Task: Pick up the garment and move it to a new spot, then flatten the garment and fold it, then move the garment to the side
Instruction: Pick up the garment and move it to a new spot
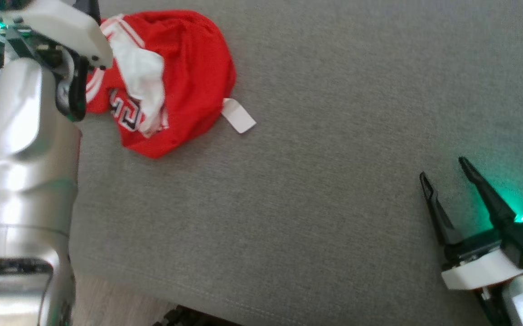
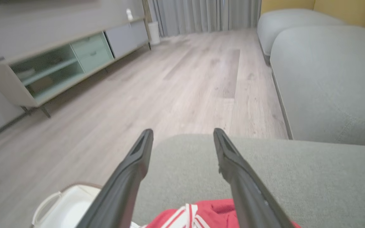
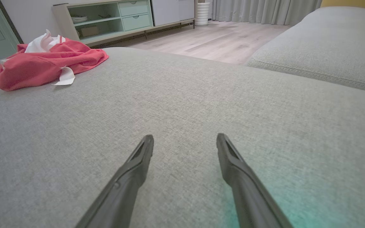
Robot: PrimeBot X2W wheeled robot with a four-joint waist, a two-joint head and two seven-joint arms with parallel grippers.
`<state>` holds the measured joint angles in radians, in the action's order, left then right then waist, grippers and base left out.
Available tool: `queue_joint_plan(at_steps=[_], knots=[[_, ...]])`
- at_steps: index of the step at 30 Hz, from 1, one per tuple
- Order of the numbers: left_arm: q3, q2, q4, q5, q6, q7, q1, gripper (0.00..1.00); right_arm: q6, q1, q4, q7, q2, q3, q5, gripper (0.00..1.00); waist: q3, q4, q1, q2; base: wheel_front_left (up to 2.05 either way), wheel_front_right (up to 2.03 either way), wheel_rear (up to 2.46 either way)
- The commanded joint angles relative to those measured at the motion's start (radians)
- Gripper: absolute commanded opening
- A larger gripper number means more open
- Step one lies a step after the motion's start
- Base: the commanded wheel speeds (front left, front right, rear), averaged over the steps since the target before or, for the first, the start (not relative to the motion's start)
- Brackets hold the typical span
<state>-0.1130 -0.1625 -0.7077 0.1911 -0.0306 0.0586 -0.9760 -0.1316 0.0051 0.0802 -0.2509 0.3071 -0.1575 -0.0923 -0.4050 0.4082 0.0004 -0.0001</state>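
A crumpled red garment with white stripes, a white lining and a white tag lies on the grey sofa cushion at the upper left of the head view. My left arm's pale wrist hangs over the garment's left edge. In the left wrist view my left gripper is open and empty, with the garment just below its fingers near their base. My right gripper stands open and empty at the lower right, far from the garment, low over the cushion.
The cushion's front edge runs along the bottom of the head view. A white basket sits on the wooden floor beside the cushion. Beyond are a second grey cushion and a low cabinet.
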Motion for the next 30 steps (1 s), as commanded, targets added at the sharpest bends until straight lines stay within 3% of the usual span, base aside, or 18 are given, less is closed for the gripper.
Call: queue_joint_plan(at_steps=[1,8,12,13,14,19,24,30], knots=[[0.046,-0.042,-0.021,0.02,-0.008,0.027,-0.037,1.0,0.001,-0.013,-0.039,-0.011,0.025,-0.019,0.008,1.0,-0.054,-0.041,-0.0004,0.0001,0.0,0.0,0.0],[0.022,-0.077,-0.349,0.025,-0.029,0.172,-0.123,1.0,0.001,-0.029,-0.104,-0.007,0.052,-0.011,0.01,1.0,-0.107,-0.099,-0.0004,0.0001,0.0,0.0,0.0],[0.021,-0.067,-0.446,0.046,-0.049,0.211,-0.105,1.0,0.001,-0.031,-0.109,-0.007,0.039,-0.012,0.011,1.0,-0.119,-0.118,-0.0004,0.0001,0.0,0.0,0.0],[0.011,-0.071,-0.457,0.038,-0.053,0.207,-0.106,0.45,0.001,-0.034,-0.108,-0.008,0.035,-0.014,0.012,1.0,-0.12,-0.122,-0.0004,0.0001,0.0,0.0,0.0],[0.005,-0.077,-0.457,0.032,-0.052,0.186,-0.112,0.02,0.001,-0.037,-0.105,-0.008,0.032,-0.016,0.013,1.0,-0.12,-0.125,-0.0004,0.0001,0.0,0.0,0.0],[-0.02,-0.108,-0.435,0.0,-0.03,0.036,-0.166,0.0,0.001,-0.057,-0.067,-0.01,-0.002,-0.036,0.007,1.0,-0.052,-0.148,-0.0004,0.0001,0.0,0.0,0.0],[-0.057,-0.131,-0.42,-0.029,-0.046,-0.046,-0.231,0.0,0.001,-0.06,-0.03,-0.01,-0.063,-0.058,-0.015,1.0,0.092,-0.197,-0.0004,0.0001,0.0,0.0,0.0],[-0.115,-0.11,-0.367,-0.052,-0.077,-0.084,-0.305,0.0,0.001,-0.019,-0.004,-0.011,-0.14,-0.054,-0.03,1.0,0.256,-0.283,-0.0004,0.0001,0.0,0.0,0.0]])
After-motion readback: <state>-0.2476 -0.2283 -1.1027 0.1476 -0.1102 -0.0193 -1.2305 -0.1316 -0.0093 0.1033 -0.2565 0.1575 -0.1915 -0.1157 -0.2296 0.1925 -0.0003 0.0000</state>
